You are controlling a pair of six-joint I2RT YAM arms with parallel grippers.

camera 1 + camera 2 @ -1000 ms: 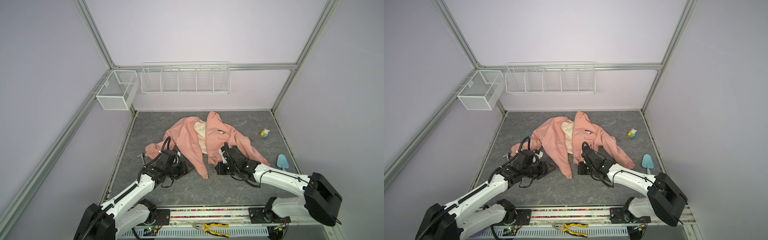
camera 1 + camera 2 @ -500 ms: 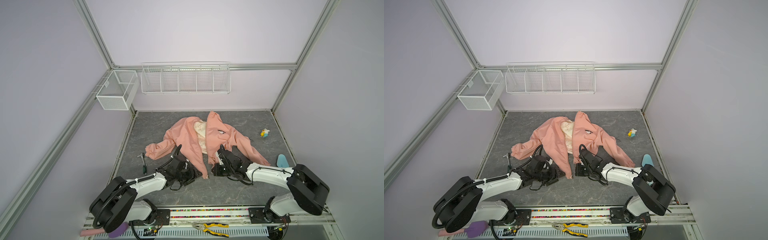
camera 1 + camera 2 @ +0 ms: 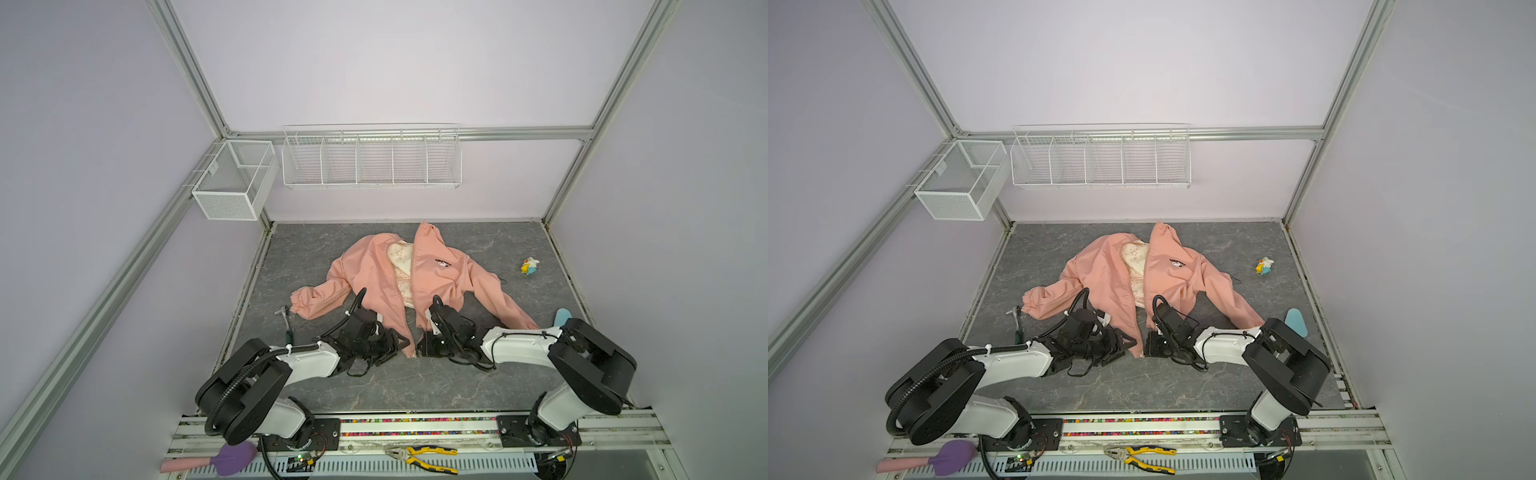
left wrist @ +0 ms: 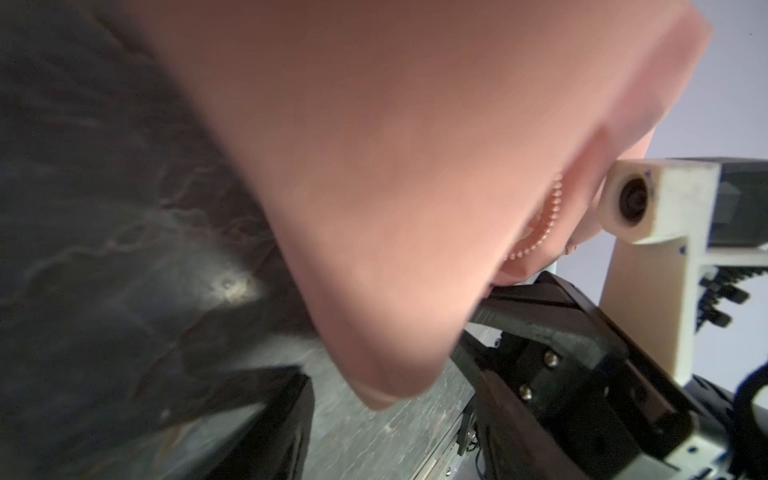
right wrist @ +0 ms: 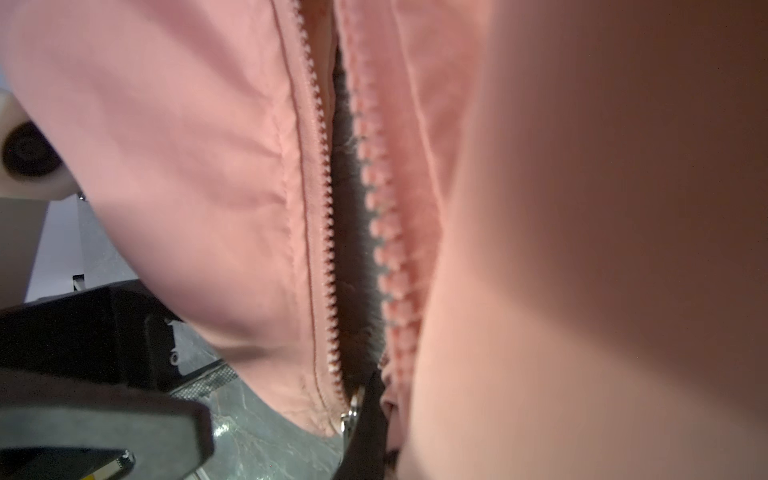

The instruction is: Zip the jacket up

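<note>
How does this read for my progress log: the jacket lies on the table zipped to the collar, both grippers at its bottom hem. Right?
Not zipped: the jacket lies open on the table, lining showing in both top views. The left gripper and right gripper are at its bottom hem.

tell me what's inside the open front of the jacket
Between the front panels of the jacket, a cream patterned lining shows. Anything deeper inside or beneath the fabric is covered.

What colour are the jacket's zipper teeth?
The zipper teeth are salmon pink, clearest in the right wrist view.
</note>
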